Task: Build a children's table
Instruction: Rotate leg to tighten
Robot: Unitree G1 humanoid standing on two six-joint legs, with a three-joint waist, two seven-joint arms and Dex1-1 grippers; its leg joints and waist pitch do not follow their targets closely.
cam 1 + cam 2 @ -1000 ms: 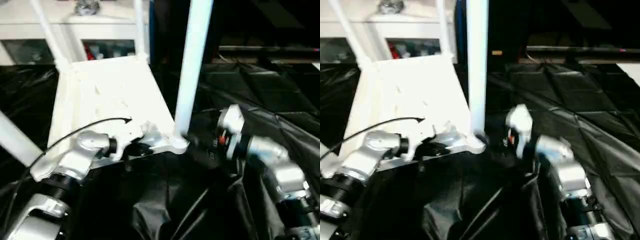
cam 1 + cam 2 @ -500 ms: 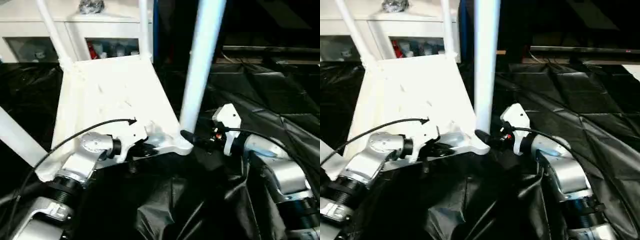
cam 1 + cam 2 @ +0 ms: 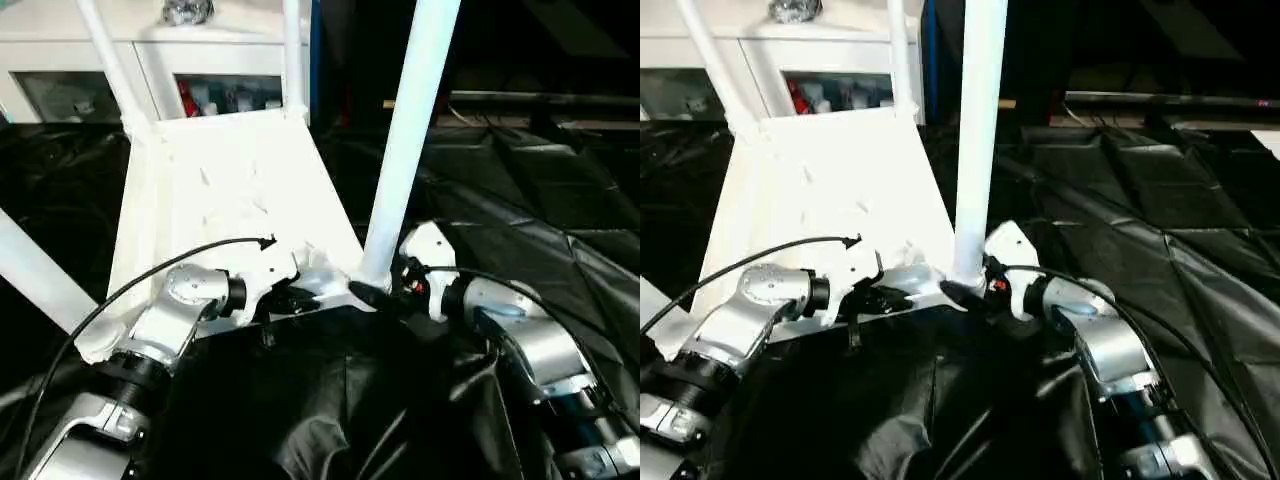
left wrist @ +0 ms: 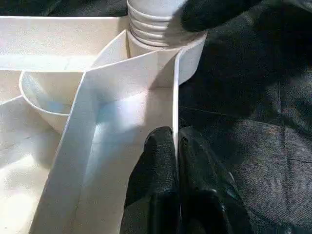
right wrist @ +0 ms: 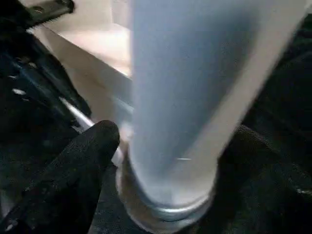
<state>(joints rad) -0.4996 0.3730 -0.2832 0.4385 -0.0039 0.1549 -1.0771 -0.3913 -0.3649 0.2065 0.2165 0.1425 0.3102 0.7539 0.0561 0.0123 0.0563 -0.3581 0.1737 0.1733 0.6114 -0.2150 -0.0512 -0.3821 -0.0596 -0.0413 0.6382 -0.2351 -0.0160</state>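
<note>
The children's table lies upside down: its white tabletop (image 3: 230,190) shows its ribbed underside and its legs point up. A thick white leg (image 3: 405,150) stands in the near right corner socket (image 3: 358,292). My left gripper (image 4: 176,146) is shut on the thin rim wall of the tabletop just beside that socket. The right gripper (image 3: 372,293) is open, and its black fingers (image 5: 83,165) straddle the base of that leg (image 5: 185,97). One right finger (image 4: 214,12) also shows beside the leg's ribbed base (image 4: 151,27). Three more legs (image 3: 108,60) rise from the other corners.
A white cabinet (image 3: 200,70) with glass doors stands right behind the tabletop. Crinkled black sheeting (image 3: 520,200) covers the ground around and under the table. A black cable (image 3: 150,275) runs along my left forearm.
My right gripper has moved left to the base of the near right leg, and its fingers stand wider apart. The left gripper keeps its hold on the rim. The camera has shifted a little.
</note>
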